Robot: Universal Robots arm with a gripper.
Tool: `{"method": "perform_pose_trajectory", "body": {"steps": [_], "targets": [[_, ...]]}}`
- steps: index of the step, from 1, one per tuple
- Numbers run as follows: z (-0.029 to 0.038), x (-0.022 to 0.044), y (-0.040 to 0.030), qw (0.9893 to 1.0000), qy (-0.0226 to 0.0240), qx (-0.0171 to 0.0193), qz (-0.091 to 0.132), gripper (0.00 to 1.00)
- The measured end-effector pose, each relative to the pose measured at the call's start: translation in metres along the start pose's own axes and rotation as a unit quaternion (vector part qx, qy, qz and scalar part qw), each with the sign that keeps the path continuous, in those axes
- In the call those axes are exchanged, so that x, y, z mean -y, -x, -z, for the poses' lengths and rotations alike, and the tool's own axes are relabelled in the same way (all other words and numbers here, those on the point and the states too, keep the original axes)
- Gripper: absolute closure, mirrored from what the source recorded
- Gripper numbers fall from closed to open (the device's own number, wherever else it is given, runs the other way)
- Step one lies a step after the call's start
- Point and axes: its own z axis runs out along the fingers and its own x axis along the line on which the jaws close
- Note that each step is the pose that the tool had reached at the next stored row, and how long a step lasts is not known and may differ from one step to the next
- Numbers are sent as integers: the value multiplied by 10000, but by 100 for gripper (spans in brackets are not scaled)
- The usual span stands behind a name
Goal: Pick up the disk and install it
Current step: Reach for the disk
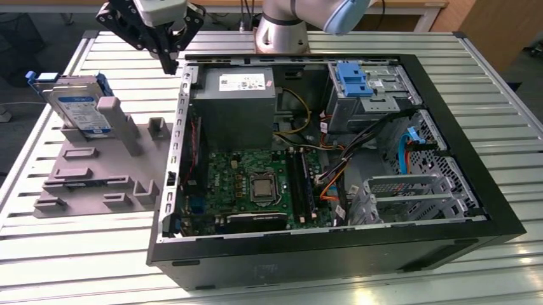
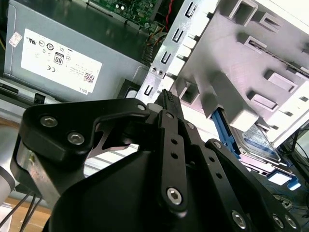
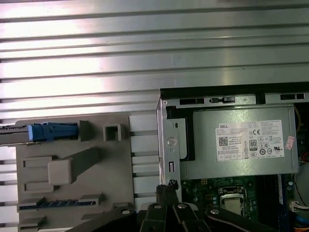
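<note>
tool closed and empty by the case wall, disk parked in its fixture

my tool hangs over the far corner of the open computer case, on the side towards the exterior view's left. its fingers are pressed together and grip nothing. in the first wrist view the dark tips meet in one narrow point right over the case's metal side wall, between the fixture and the power supply. in the second wrist view the same closed point sits in front of that perforated wall.

the disk is not in my grasp and is well apart from the tool. it stands on edge, leaning back, in the grey plastic fixture. the fixture lies flat on the slatted metal desk, just beside the case on the exterior view's left. the disk's blue-and-white label faces the exterior camera, and blue side rails run along its long edges. in the first wrist view i see it edge-on, with one blue rail showing above the fixture's slots. in the second wrist view its silver body peeks out behind the fixture's grey blocks.

inside the case, the grey power supply with its white sticker fills the corner nearest my tool. the green motherboard lies below it in the exterior view. a bare blue bracket sits in the drive cage on the case's far side, towards the exterior view's right.
</note>
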Motion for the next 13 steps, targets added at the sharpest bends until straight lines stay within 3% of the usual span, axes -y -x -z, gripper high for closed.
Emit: {"method": "perform_pose_trajectory", "body": {"steps": [13], "targets": [[-6,-31,-51,10000,0,0,1,89]]}}
